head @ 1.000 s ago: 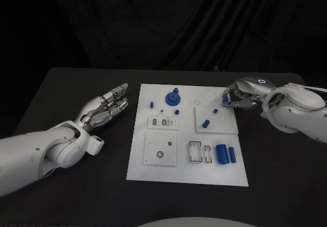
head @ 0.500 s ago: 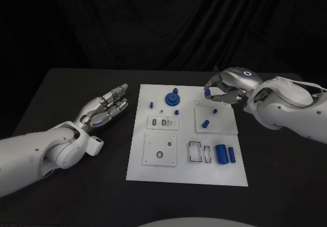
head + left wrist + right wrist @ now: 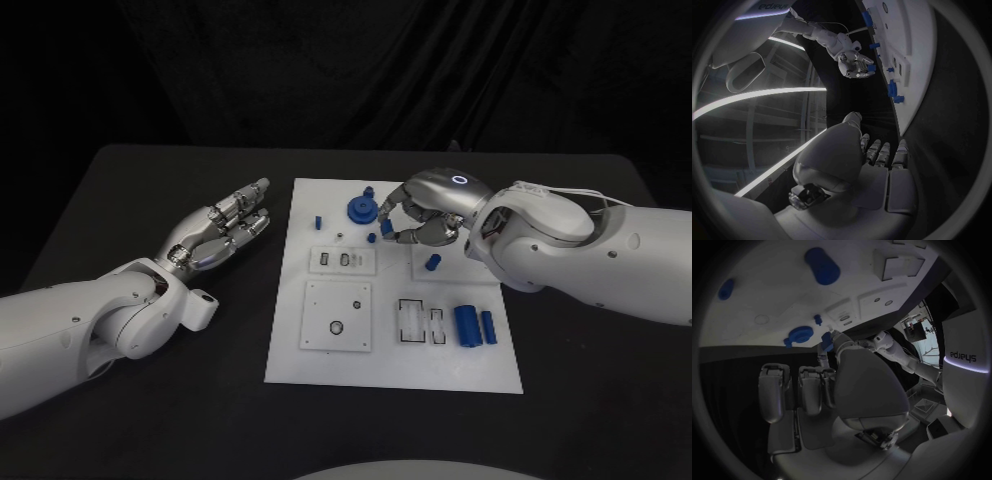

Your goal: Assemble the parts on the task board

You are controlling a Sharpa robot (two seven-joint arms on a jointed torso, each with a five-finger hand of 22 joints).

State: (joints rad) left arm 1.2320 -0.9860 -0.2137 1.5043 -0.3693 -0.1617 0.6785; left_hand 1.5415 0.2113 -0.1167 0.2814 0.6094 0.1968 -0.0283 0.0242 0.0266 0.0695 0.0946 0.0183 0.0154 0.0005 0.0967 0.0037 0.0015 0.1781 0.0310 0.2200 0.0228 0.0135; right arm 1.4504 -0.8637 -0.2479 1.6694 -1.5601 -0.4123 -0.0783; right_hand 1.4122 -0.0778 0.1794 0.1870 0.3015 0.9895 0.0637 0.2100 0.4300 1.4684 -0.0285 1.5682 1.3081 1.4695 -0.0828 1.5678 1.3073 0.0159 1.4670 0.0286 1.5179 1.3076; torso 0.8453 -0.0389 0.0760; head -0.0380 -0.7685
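silver right hand [image 3: 414,213] hides part of the white task board [image 3: 392,360]

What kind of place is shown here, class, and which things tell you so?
Probably a robotics test lab. A white task board with blue parts sits on a black table before black drapes, and two white robot arms reach in: the left hand and right hand.
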